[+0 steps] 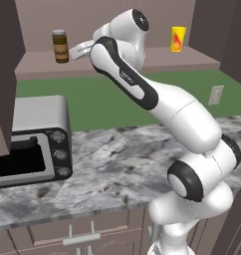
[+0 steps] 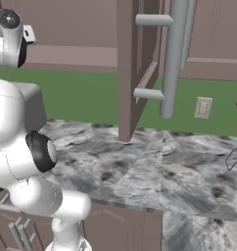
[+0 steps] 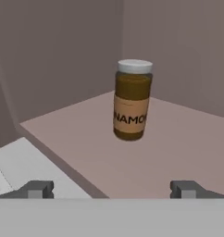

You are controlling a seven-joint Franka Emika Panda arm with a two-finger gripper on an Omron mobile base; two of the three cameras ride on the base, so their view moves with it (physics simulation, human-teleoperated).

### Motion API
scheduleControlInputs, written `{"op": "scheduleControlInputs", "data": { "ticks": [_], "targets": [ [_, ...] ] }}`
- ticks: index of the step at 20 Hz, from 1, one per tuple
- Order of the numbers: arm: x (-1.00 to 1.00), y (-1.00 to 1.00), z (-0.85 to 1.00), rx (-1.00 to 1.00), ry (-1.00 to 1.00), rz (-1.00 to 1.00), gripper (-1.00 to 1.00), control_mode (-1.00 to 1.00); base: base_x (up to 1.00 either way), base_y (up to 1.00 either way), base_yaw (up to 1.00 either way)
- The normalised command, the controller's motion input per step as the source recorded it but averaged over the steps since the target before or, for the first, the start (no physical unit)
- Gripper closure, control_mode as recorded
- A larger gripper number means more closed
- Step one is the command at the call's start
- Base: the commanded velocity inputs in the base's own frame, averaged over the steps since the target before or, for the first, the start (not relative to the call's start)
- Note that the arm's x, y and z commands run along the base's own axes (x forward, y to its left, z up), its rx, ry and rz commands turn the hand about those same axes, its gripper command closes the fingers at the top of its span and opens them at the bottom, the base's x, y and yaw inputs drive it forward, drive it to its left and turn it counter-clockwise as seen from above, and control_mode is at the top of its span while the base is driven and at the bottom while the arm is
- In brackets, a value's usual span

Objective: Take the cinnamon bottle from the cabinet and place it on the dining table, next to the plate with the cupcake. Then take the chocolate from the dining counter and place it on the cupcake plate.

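Note:
The cinnamon bottle, a small brown jar with a pale lid and tan label, stands upright on the cabinet shelf at its left end. In the hand view the cinnamon bottle stands ahead of me, a little right of centre, on the cabinet shelf near its back corner. My gripper is open and holds nothing, its fingertips wide apart and short of the jar. In the left base view the gripper is just right of the jar at shelf height.
A yellow container with a red mark stands at the shelf's right end. A toaster oven sits on the marble counter below left. An open cabinet door with a long metal handle hangs over the counter.

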Motion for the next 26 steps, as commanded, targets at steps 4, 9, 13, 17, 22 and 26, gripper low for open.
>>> {"op": "scheduleControlInputs", "data": {
  "ticks": [4,9,13,17,22,26],
  "targets": [
    [0.27,0.08,-0.01,0.06,0.02,0.00,-1.00,-1.00,0.00,0.00,0.00],
    [0.31,0.15,-0.07,0.00,0.02,0.00,-1.00,-1.00,0.00,0.00,0.00],
    [0.30,0.19,-0.03,0.00,0.05,0.00,-1.00,-1.00,0.00,0.00,0.00],
    [0.31,0.12,-0.01,0.00,0.05,0.00,-1.00,-1.00,0.00,0.00,0.00],
    [0.32,0.21,0.00,0.00,0.05,0.00,-1.00,-1.00,0.00,0.00,0.00],
    [0.28,0.23,0.00,0.00,0.03,0.00,-1.00,-1.00,0.00,0.00,0.00]
  ]
}}
